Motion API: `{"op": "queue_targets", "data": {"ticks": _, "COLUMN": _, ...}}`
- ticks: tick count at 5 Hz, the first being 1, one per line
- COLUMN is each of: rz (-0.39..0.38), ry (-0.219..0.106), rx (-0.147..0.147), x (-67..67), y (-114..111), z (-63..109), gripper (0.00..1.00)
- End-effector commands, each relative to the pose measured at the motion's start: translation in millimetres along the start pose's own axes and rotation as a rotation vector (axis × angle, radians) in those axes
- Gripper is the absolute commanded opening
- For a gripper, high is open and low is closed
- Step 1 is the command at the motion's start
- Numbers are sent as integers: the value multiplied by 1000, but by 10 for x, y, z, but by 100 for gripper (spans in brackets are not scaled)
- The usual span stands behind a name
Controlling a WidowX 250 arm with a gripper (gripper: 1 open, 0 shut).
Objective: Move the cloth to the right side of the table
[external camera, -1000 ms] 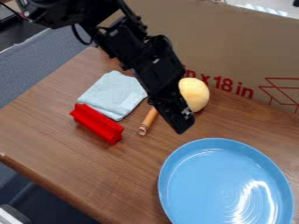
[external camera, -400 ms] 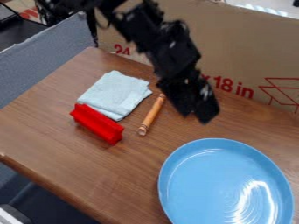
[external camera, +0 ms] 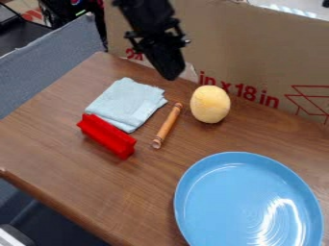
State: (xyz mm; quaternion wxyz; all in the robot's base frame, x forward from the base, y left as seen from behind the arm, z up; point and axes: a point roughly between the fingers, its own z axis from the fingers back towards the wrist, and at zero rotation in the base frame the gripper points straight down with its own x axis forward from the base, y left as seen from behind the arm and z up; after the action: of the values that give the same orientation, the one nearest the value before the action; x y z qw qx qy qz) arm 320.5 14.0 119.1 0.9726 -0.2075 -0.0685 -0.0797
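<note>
While the gripper [external camera: 170, 69] hangs above the table's [external camera: 135, 192] far part, its fingers apart or together one cannot tell, the cloth [external camera: 126, 104] lies beside the red block [external camera: 107, 135], with the stick [external camera: 167, 125] between cloth and yellow ball [external camera: 210, 104]; the plate [external camera: 248, 200] sits nearer.

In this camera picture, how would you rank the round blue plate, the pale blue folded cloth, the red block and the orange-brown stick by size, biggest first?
1. Round, shiny blue plate
2. Pale blue, folded fabric cloth
3. Red, oblong block
4. Thin, orange-brown stick
</note>
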Motion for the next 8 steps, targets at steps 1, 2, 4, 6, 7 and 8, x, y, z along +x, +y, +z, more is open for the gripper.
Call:
{"op": "queue_targets", "data": {"ticks": 1, "rz": -43, "ry": -32, "rx": 29, "x": -179, "y": 39, "z": 121, "gripper": 100}}
{"op": "queue_targets", "data": {"ticks": 2, "rz": 50, "ry": -55, "rx": 57, "x": -176, "y": 192, "z": 360, "gripper": 0}}
{"op": "queue_targets", "data": {"ticks": 4, "rz": 113, "ry": 0, "rx": 129, "x": -442, "y": 478, "z": 91, "gripper": 0}}
{"op": "queue_targets", "data": {"ticks": 6, "rz": 200, "ry": 38, "rx": 141, "x": -236, "y": 713, "z": 96, "gripper": 0}}
{"op": "queue_targets", "data": {"ticks": 7, "rz": 225, "ry": 26, "rx": 145, "x": -287, "y": 830, "z": 64, "gripper": 0}}
{"op": "queue_targets", "data": {"ticks": 8, "rz": 216, "ry": 48, "rx": 158, "x": -377, "y": 1012, "z": -227, "gripper": 0}}
